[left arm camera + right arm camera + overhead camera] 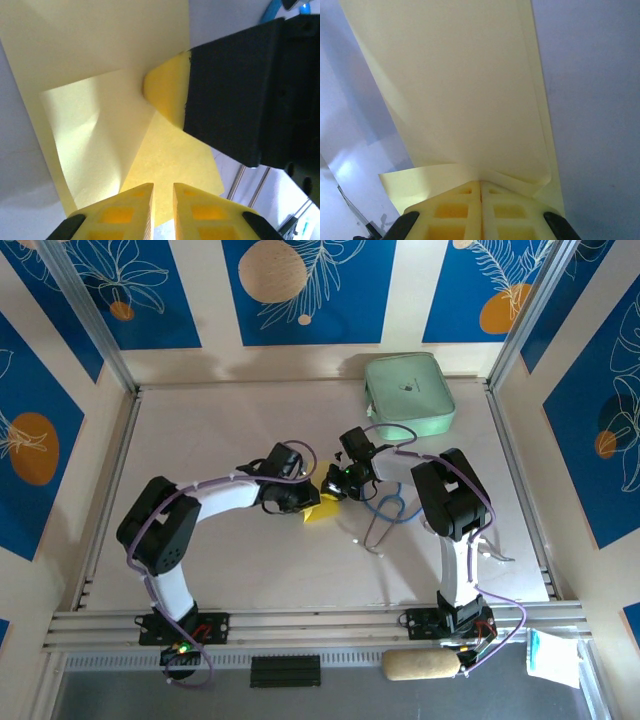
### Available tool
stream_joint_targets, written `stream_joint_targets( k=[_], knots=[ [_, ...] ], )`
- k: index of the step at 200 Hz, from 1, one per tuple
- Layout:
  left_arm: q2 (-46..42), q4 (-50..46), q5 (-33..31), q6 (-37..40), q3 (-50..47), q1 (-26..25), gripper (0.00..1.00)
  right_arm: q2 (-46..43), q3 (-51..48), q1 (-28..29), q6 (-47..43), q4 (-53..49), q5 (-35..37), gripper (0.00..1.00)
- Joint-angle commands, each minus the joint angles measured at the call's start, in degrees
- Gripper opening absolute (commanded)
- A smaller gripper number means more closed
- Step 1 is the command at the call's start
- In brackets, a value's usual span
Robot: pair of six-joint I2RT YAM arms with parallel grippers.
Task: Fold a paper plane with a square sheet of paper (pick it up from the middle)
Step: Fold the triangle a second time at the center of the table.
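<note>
The yellow sheet of paper (318,511) is partly folded and held down on the middle of the table, between the two arms. My right gripper (333,488) is shut on it. In the right wrist view its closed jaws (481,181) pinch a folded edge, and the sheet (460,90) stretches away from them in overlapping layers. My left gripper (303,498) faces it from the left. In the left wrist view its jaws (162,186) stand slightly apart with nothing between them. The paper (100,50) lies just beyond them, and one of the right gripper's fingers (167,92) clamps a fold there.
A mint-green rounded case (409,393) lies at the back right of the table. A stethoscope with blue tubing and grey metal ear tubes lies just right of the grippers. Metal rails (300,625) run along the near edge.
</note>
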Motion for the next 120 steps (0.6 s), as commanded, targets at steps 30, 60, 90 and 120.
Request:
stream_joint_targets(
  k=[30,60,90,120],
  knots=[
    [2.87,-1.13,-0.87,-0.87,-0.9,-0.72,0.17,2.96,-1.64,-0.24,-0.65,-3.22,3.64,0.08],
    [3.75,-0.98,-1.07,-0.6,-1.42,-0.73,0.15,3.13,-1.44,-0.3,-0.82,-3.44,3.55,0.08],
    [4.15,-0.38,-0.97,-0.6,-2.17,-0.75,0.14,3.22,-1.42,-0.54,-0.83,-3.7,3.73,0.08],
    [4.24,0.06,-0.7,-0.43,-2.78,-0.85,0.13,3.4,-1.37,-0.59,-0.72,-3.97,3.99,0.08]
  ],
)
